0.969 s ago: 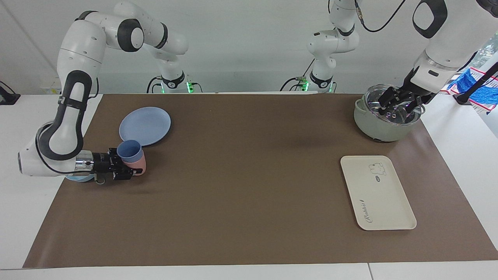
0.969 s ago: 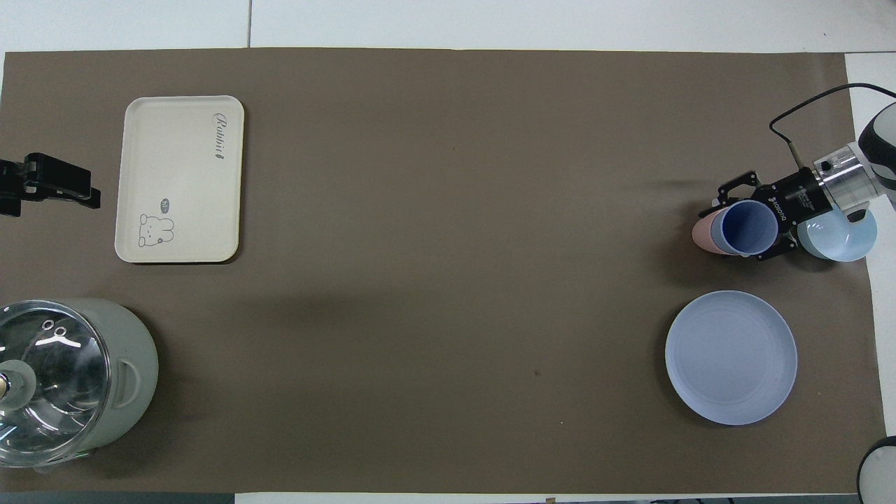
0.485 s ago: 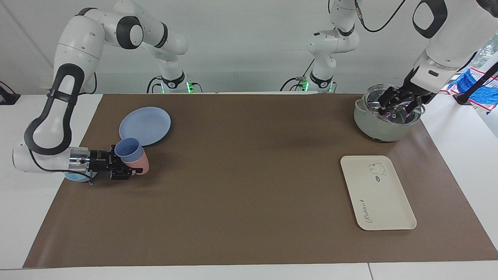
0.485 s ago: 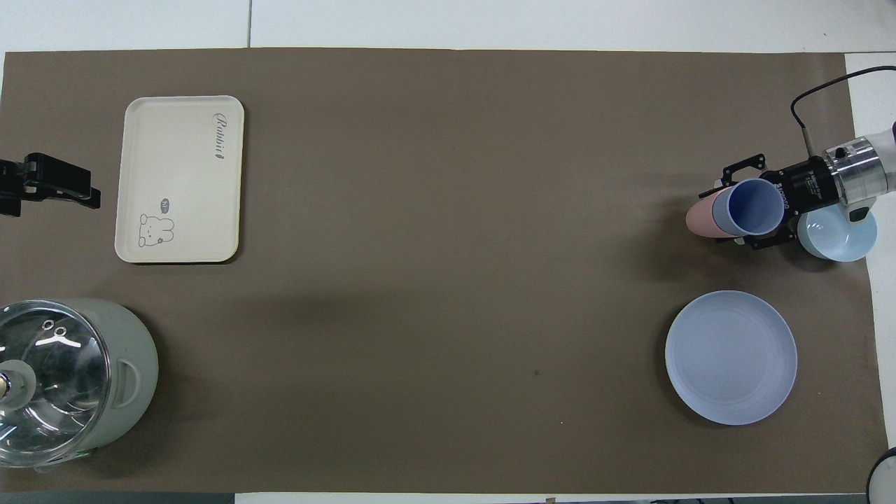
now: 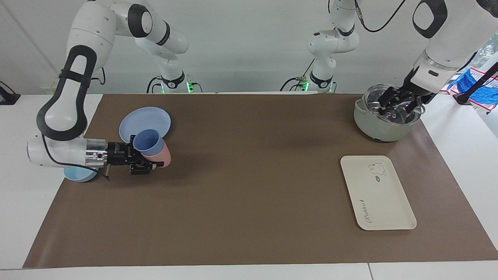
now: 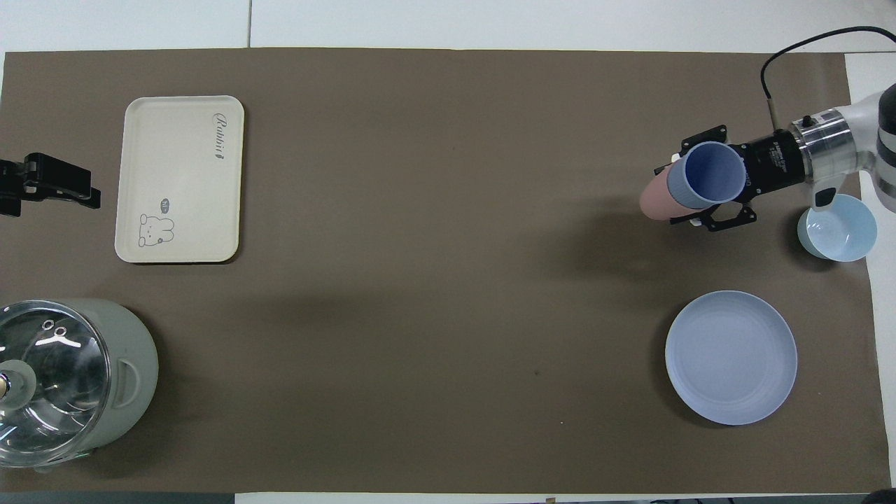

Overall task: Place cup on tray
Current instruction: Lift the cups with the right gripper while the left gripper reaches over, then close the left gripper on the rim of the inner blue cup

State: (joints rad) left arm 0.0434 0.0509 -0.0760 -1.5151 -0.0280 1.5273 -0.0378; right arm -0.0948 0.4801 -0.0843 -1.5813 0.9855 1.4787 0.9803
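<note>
Periwinkle plastic is what I check first: the blue cup [image 5: 148, 142] sits nested in a pink cup [image 5: 162, 157], both tilted, and my right gripper [image 5: 146, 164] is clenched on the stacked pair, lifted off the brown mat [image 5: 249, 194] near the right arm's end of the tabletop. Under the right arm's wrist, a light-blue bowl [image 6: 838, 232] stands at the mat's edge on that end, and the round blue plate [image 6: 731, 358] lies on the mat nearer to the robots than the bowl. I see the cream tray [image 6: 180, 178] with its bear drawing lying flat toward the left arm's end of the mat, well apart from the cup, with nothing on it. My left gripper [image 5: 397, 102] hangs on the tray's side of a glass-lidded grey-green pot [image 5: 379, 124] in the mat's corner by the left arm's base, fingers spread and gripping nothing
</note>
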